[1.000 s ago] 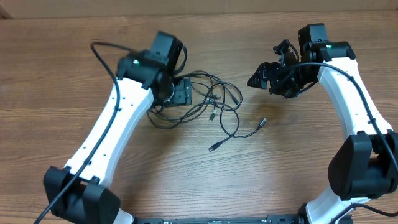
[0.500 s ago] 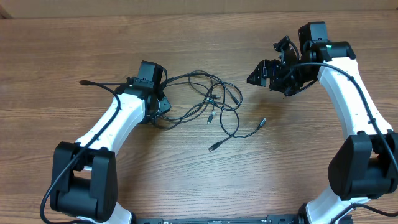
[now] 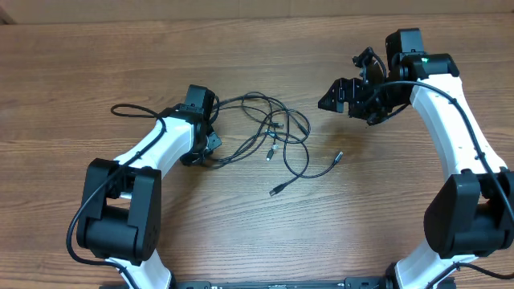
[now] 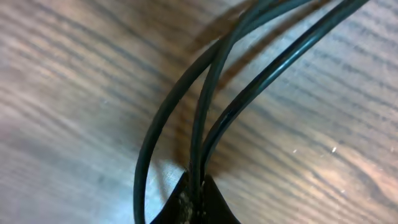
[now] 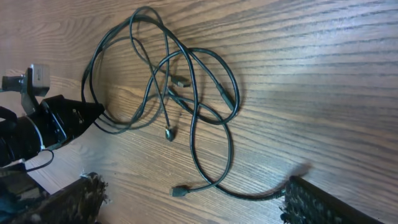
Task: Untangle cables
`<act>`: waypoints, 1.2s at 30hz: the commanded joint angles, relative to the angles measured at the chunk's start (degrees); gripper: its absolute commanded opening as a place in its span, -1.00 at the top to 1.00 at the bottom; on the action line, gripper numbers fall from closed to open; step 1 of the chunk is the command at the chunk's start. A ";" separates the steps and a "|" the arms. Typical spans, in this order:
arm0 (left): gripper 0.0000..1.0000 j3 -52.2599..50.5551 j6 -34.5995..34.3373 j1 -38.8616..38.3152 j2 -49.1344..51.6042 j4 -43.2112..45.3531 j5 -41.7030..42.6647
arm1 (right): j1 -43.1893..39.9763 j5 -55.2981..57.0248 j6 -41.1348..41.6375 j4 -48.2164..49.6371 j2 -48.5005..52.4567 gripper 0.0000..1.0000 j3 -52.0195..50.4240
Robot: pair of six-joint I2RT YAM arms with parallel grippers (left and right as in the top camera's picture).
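The cables (image 3: 277,132) lie as a loose black tangle on the wooden table, with plug ends trailing toward the front (image 3: 275,191) and right (image 3: 338,157). My left gripper (image 3: 210,150) is down at the tangle's left edge. In the left wrist view its fingertips (image 4: 186,208) are shut on two strands of the cables (image 4: 249,74), and one more strand runs beside them. My right gripper (image 3: 341,95) hovers open to the right of the tangle and holds nothing. In the right wrist view its wide-apart fingers (image 5: 323,205) frame the cables (image 5: 193,99) and a plug end (image 5: 178,191).
The left arm's own thick black wire (image 3: 132,108) loops over the table to the left. The right wrist view shows the left gripper (image 5: 65,118) at the tangle's edge. Bare wood (image 3: 361,225) lies in front of the tangle.
The left arm has swung toward the front and low, and its gripper has gone from open to shut on two strands at the tangle's left edge. The right arm has barely moved.
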 commanded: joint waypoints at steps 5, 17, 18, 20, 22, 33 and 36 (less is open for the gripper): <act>0.83 6.14 4.61 0.31 -14.10 -1.14 2.93 | 0.02 0.37 -0.79 0.17 -1.57 -0.83 -0.07; 0.64 5.81 4.81 0.39 -2.25 -3.13 1.88 | 0.02 0.39 -0.81 -0.90 -1.57 -0.83 -0.07; 0.50 5.81 4.79 0.48 -2.23 -4.55 -0.22 | 0.02 0.39 -0.81 -0.96 -1.57 -0.83 -0.07; 0.27 5.75 4.79 0.48 -2.23 -5.92 -1.20 | 0.02 0.39 -0.81 -0.83 -1.57 -0.83 -0.09; 0.39 5.14 4.74 0.48 -2.08 -5.35 -1.38 | 0.02 0.39 -0.81 -0.70 -1.57 -0.83 -0.07; 0.49 4.13 1.77 0.48 1.60 -5.03 -2.49 | 0.02 0.39 -0.81 -0.96 -1.57 -0.83 -0.09; 0.49 4.13 1.77 0.48 1.60 -5.86 -2.49 | 0.02 0.42 -0.83 -0.87 -1.57 -0.83 -0.09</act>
